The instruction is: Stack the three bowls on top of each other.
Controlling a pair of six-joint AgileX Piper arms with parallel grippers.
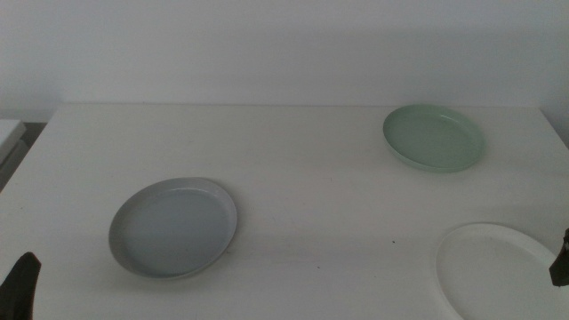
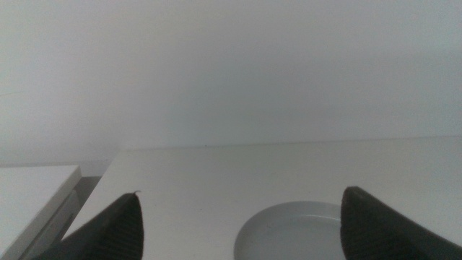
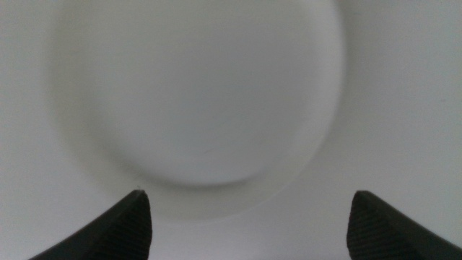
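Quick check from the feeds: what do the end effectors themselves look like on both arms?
Each end effector, left and right, has two dark, nearly black jaws that taper to a point, with finely ribbed inner faces. No cables, markings or labels show. The middle view catches only dark tips at its lower corners.

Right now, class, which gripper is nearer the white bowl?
Right. The right gripper hangs open just over the white bowl; the left gripper waits across the table beside the grey bowl.

Three bowls lie well apart on a table (image 1: 302, 178). One bowl (image 1: 173, 227) sits toward eight o'clock, near the front left. A second bowl (image 1: 434, 138) sits toward two o'clock, farther back on the right. The third bowl (image 1: 493, 271) lies at four o'clock, at the front right edge.
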